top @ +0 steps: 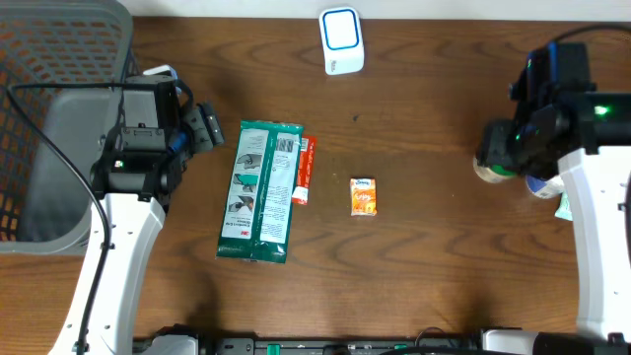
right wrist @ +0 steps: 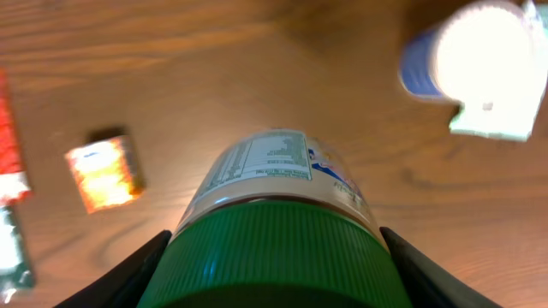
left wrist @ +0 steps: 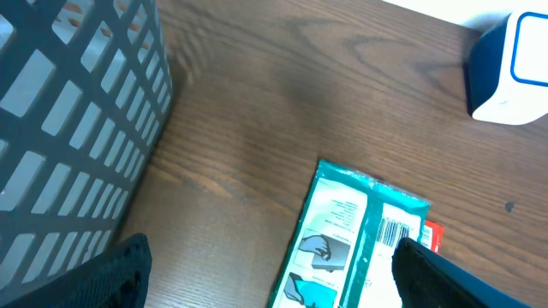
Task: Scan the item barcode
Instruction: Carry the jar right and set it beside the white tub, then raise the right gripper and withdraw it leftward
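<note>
My right gripper [right wrist: 274, 261] is shut on a jar with a green ribbed lid [right wrist: 278, 244]; its fingers [right wrist: 137, 274] press both sides of the lid. The jar's white label [right wrist: 270, 162] faces the camera. From above, the jar [top: 491, 170] hangs under the right gripper [top: 503, 148] at the table's right side. The white scanner with a blue ring [top: 341, 41] stands at the back centre, well to the left of the jar. My left gripper [left wrist: 270, 269] is open and holds nothing. It hovers beside the top end of a green package [left wrist: 351, 231].
A grey mesh basket [top: 59, 108] fills the left edge. The green package [top: 260, 190], a red packet [top: 305, 170] and a small orange packet [top: 364, 195] lie mid-table. A washed-out white and blue object [right wrist: 484, 68] lies beyond the jar. More items [top: 542, 185] sit under the right arm.
</note>
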`<state>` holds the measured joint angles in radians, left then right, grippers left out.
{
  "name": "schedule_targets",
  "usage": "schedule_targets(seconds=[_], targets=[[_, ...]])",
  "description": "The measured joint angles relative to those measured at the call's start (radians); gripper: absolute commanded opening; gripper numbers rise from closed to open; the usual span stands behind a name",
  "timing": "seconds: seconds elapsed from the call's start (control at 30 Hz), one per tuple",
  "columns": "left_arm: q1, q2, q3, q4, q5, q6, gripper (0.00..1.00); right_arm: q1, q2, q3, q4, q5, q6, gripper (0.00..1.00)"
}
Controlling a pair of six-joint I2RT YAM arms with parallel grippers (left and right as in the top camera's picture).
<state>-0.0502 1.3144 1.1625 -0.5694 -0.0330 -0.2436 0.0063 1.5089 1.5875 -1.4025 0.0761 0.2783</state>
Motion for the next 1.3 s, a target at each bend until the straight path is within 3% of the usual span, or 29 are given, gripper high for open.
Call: schedule_targets(seconds=[0.3, 0.6, 0.83, 1.03, 1.1, 1.2, 1.3], targets=[[0.0, 0.0, 0.0, 0.0, 0.0, 0.0, 0.86, -0.163, 0.001, -0.369, 0.258, 0.136, 0.262, 0.01], [0.0, 0.0, 0.0, 0.0, 0.0, 0.0, 0.86, -0.351, 0.001, -0.576, 0.454, 0.163, 0.39, 0.02], [0.0, 0.0, 0.0, 0.0, 0.0, 0.0, 0.86, -0.409, 0.001, -0.656, 0.592, 0.165, 0.41, 0.16], [0.0, 0.0, 0.0, 0.0, 0.0, 0.0, 0.86, -0.429, 0.001, -0.702, 0.678, 0.165, 0.414, 0.23], [0.0, 0.0, 0.0, 0.0, 0.0, 0.0, 0.86, -0.43, 0.001, -0.71, 0.697, 0.165, 0.415, 0.35], [0.0, 0.0, 0.0, 0.0, 0.0, 0.0, 0.86, -0.43, 0.001, -0.713, 0.7, 0.165, 0.418, 0.75], [0.0, 0.0, 0.0, 0.0, 0.0, 0.0, 0.86, -0.43, 0.001, -0.713, 0.703, 0.167, 0.41, 0.8]])
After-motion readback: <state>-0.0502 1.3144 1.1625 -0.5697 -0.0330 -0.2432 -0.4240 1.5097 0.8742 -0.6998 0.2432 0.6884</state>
